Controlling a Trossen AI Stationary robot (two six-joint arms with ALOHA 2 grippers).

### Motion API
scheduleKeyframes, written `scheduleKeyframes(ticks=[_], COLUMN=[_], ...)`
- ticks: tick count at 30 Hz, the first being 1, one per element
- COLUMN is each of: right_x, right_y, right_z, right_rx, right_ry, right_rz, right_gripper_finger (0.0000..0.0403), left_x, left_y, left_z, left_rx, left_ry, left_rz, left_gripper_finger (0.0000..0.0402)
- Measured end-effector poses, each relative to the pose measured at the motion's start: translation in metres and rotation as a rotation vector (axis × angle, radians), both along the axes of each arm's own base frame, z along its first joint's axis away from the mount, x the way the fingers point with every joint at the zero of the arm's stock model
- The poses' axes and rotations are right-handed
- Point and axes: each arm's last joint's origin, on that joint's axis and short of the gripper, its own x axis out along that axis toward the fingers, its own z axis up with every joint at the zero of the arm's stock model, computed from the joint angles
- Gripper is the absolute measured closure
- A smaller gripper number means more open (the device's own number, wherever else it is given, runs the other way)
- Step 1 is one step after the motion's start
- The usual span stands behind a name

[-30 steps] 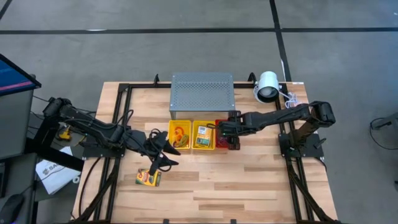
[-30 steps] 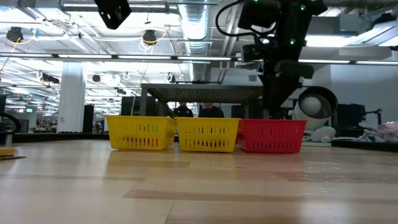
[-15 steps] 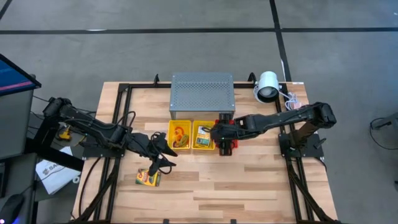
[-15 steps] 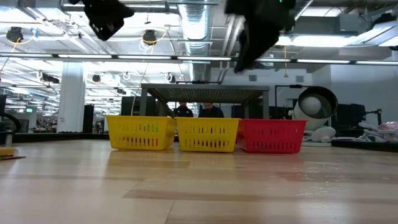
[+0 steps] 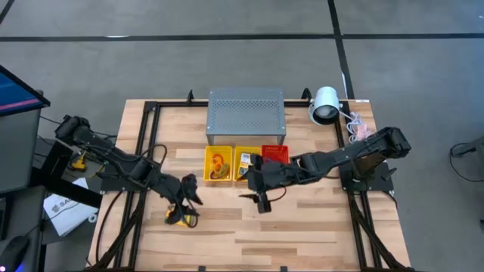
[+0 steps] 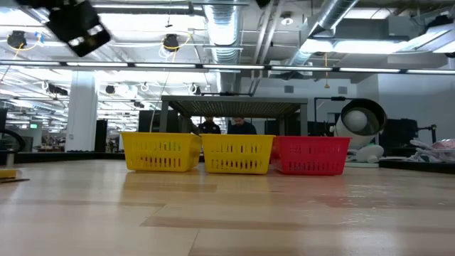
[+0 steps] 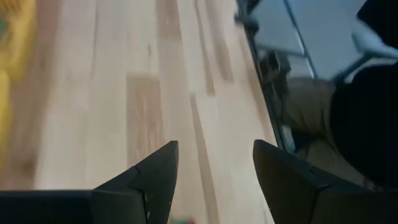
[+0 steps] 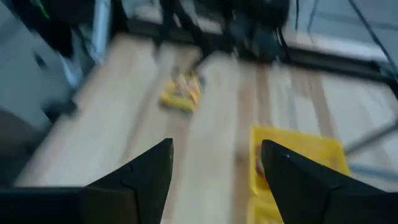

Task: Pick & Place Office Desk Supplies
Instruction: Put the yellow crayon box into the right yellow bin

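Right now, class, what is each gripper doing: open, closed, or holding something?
Left gripper: open, holding nothing, high above the yellow-and-green box on the table.
Right gripper: open, empty, in front of the baskets.

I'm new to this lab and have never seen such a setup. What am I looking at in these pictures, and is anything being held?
Two dark robot arms work at a wooden table. One picture looks straight down, one looks level across the tabletop, and two come from cameras on the wrists. From above, the left gripper is over a yellow-and-green card box. The right gripper is in front of three small mesh baskets: two yellow baskets and a red basket. Behind them stands a grey perforated metal shelf. Both wrist pictures show open fingers with nothing between them.
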Motion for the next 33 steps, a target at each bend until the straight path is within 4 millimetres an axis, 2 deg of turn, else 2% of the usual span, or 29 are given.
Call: scheduleKeyframes(ticks=[8, 13, 17, 22, 26, 30, 33], right_x=[-0.005, -0.012, -0.01, 0.01, 0.026, 0.038, 0.043], right_y=[0.047, 0.065, 0.074, 0.086, 0.091, 0.092, 0.09], right_z=[0.025, 0.03, 0.012, -0.02, -0.051, -0.068, -0.079], right_rx=[0.104, 0.127, 0.131, 0.128, 0.117, 0.123, 0.101], right_ry=[-0.262, -0.321, -0.353, -0.361, -0.345, -0.375, -0.362], right_rz=[0.122, 0.167, 0.183, 0.189, 0.186, 0.177, 0.174], right_gripper_finger=[0.0168, 0.0168, 0.0168, 0.0168, 0.0168, 0.0168, 0.0168], left_x=[-0.024, -0.039, -0.047, -0.05, -0.046, -0.037, -0.032], left_y=[-0.015, -0.019, -0.02, -0.023, -0.025, -0.033, -0.036], left_z=[-0.013, -0.021, -0.024, -0.025, -0.028, -0.034, -0.042], left_rx=[-0.011, 0.019, 0.028, 0.0, -0.003, -0.03, -0.054], left_ry=[0.227, 0.364, 0.44, 0.468, 0.471, 0.466, 0.533], left_rz=[0.005, 0.025, 0.058, 0.097, 0.096, 0.086, 0.067], left_gripper_finger=[0.0198, 0.0198, 0.0198, 0.0198, 0.0198, 0.0198, 0.0193])
